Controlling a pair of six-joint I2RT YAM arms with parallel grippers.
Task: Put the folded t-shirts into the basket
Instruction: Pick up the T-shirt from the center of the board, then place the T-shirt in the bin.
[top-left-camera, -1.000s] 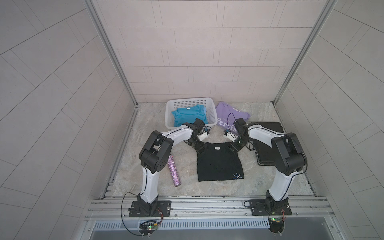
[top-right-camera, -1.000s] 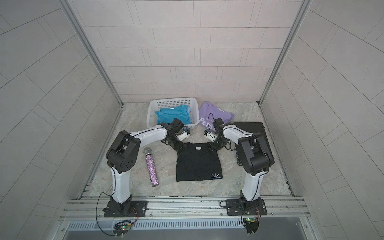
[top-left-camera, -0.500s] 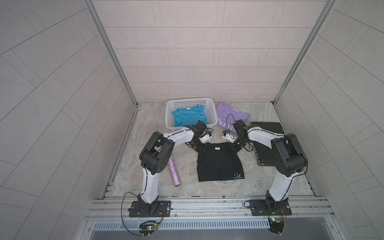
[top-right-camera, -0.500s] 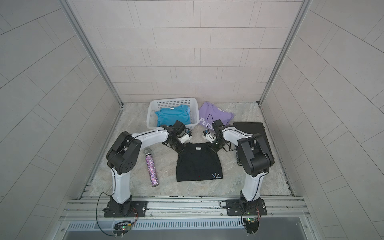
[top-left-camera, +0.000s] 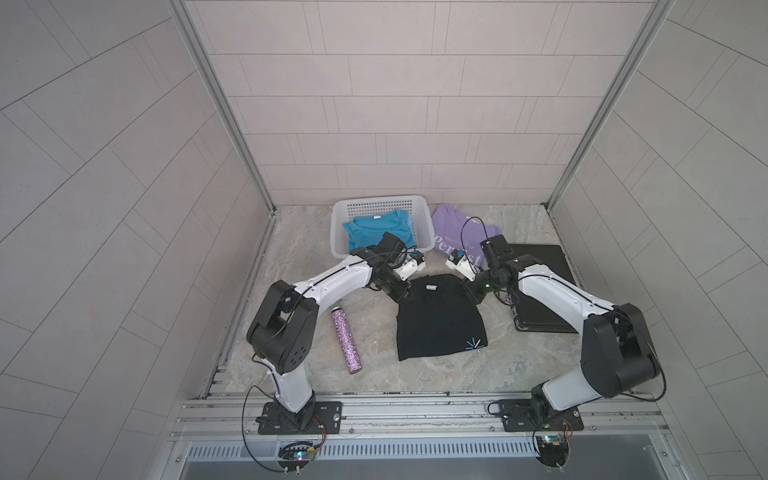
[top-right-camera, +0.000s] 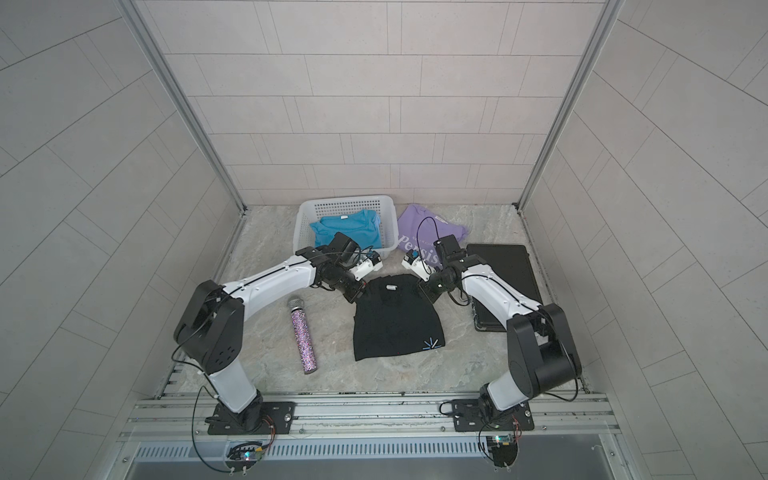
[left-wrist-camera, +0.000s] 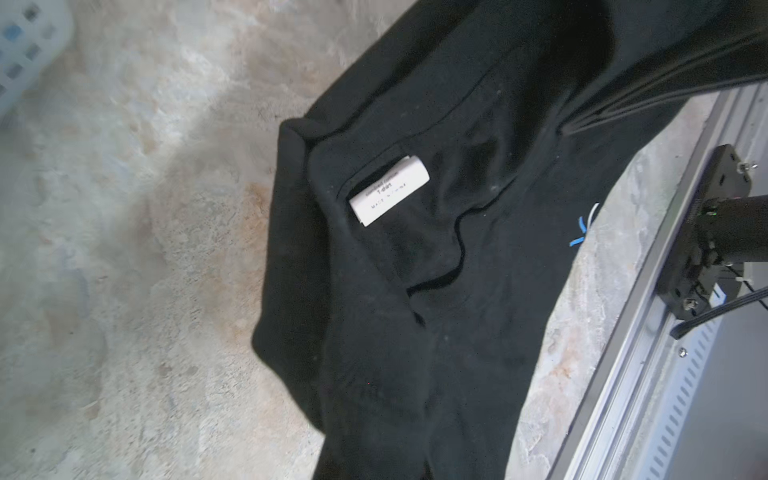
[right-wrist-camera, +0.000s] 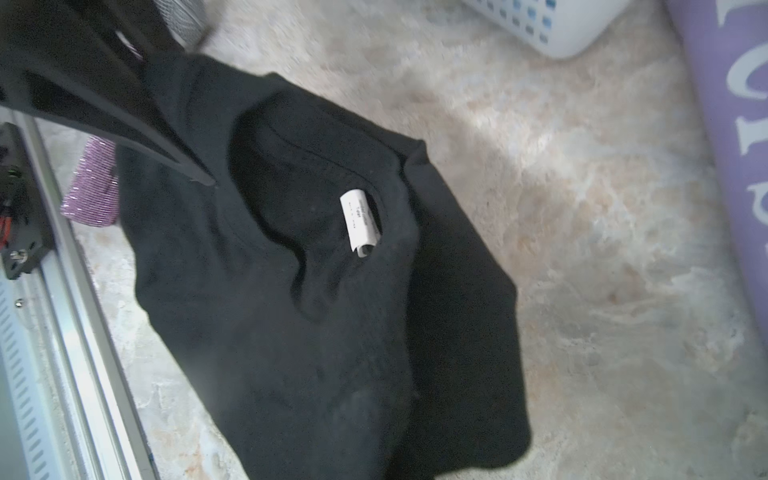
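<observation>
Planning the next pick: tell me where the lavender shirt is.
In both top views the lavender shirt lies on the table at the back, just right of the basket, with the black case in front of it to the right.

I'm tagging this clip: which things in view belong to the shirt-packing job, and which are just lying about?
Job: black t-shirt, lavender t-shirt, blue t-shirt, white basket.
Lying about: glittery microphone, flat black case.
</observation>
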